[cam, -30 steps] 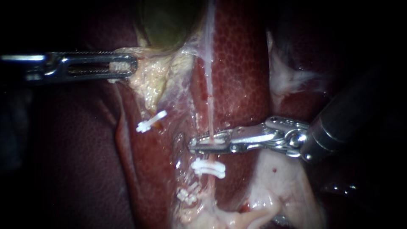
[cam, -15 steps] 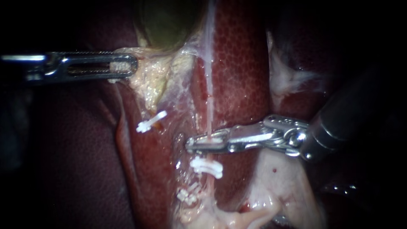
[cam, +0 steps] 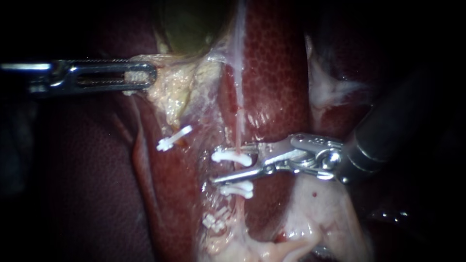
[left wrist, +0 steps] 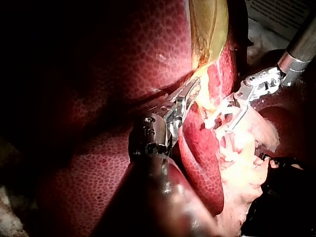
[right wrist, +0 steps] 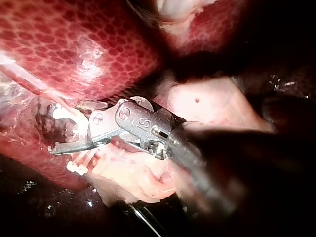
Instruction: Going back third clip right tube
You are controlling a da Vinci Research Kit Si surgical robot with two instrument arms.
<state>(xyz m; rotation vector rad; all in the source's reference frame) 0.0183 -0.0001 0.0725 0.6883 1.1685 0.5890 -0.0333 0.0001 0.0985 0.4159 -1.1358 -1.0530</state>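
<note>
Clip lying across the right tube, sitting between the right instrument's jaws, these standing apart. Just beyond the lower jaw, crossing the same tube, a second clip. Well off to the side, left instrument clamping the gallbladder at its pale edge.

Endoscope light centres on the liver; margins fall into deep shadow. Specular glare on the right instrument and left instrument. Wrist views dim, unevenly lit.
</note>
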